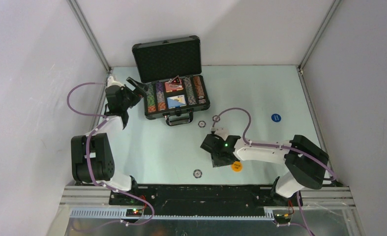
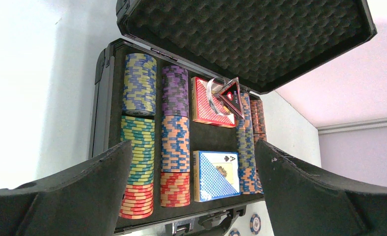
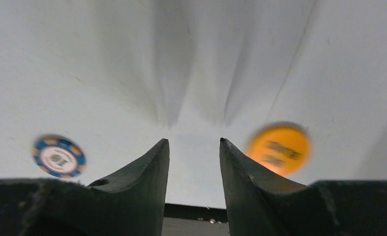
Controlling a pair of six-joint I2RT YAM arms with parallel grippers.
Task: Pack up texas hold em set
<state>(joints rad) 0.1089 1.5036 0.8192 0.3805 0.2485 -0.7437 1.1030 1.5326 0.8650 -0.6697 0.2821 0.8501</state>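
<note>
white table (image 3: 191, 59) carries a blurred orange button (image 3: 279, 147), its print unreadable.

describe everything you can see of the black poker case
The black hard case lies open at the table's far side. Its lid is upright and lined with egg-crate foam, and the carry handle faces the arms. Its tray holds rows of multicoloured chips on edge, a red-backed deck with a dark triangular marker resting on it, and a blue deck showing the ace of spades. The open left gripper sits by its left end; contact cannot be told.
</note>
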